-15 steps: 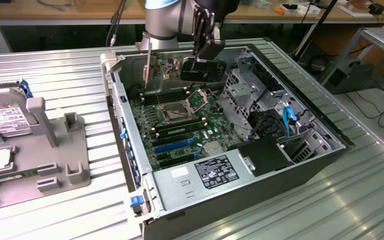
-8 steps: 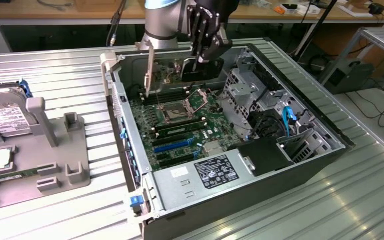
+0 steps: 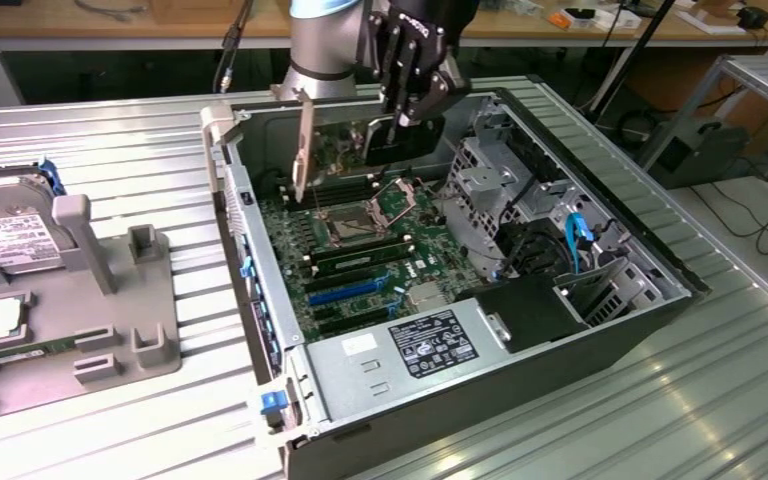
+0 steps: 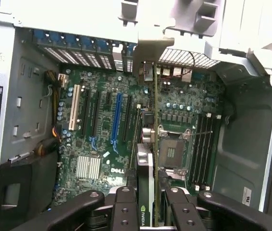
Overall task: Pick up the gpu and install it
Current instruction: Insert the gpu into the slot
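**A:** So where's the gpu [image 3: 384, 140] at right now?

**B:** It's up in the end effector [image 3: 407, 108], clamped edge-on over the open case [image 3: 651, 300]. In the wrist view the fingers [image 4: 126, 211] pinch the card from both sides, with the pale bracket [image 4: 148, 53] pointing at the slot openings at the back of the case. It hangs above the motherboard [image 4: 102, 125], not seated yet as far as I can judge.

**A:** Tricky thing to hold?

**B:** I'd guess light and stiff, but fragile. It's a thin board with bare components, so squeezing the cooler body looks like the sane place to hold it, and that's roughly where the grip sits. Twisting it in a slot could hurt the connector edge.

**A:** And the room?

**B:** Workshop vibe. The case lies on its side on a ribbed metal counter [image 3: 131, 150]. A grey holder tray [image 3: 144, 300] sits on the exterior view's left with a hard drive [image 3: 11, 240] in it. There's a wooden bench [image 3: 91, 25] behind with cables trailing off it.
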Robot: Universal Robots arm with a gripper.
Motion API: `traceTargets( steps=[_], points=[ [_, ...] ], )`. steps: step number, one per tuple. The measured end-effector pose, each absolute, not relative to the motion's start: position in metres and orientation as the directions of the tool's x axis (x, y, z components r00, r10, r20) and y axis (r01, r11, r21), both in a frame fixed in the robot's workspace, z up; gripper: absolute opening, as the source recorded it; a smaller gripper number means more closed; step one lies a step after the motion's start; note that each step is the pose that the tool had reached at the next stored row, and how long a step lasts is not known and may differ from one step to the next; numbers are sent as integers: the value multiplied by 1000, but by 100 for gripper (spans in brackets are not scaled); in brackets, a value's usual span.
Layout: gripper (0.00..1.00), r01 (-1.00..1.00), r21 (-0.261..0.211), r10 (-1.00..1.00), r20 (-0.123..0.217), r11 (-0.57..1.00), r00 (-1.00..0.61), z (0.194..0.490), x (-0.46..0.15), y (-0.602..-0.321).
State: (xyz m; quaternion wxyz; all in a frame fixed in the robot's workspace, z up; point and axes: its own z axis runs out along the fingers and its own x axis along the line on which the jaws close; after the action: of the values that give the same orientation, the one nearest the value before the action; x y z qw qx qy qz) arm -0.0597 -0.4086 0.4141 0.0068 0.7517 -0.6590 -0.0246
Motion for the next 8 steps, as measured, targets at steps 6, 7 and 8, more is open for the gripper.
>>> traceTargets(
  steps=[6,7,8],
  points=[
    [27,-999,43,-999,-28,-17,16,414,-60,-409],
    [27,-999,43,-1000,-28,-4,3,414,-60,-409],
    [27,-999,43,-1000,-28,7,-9,414,-60,-409]
  ],
)
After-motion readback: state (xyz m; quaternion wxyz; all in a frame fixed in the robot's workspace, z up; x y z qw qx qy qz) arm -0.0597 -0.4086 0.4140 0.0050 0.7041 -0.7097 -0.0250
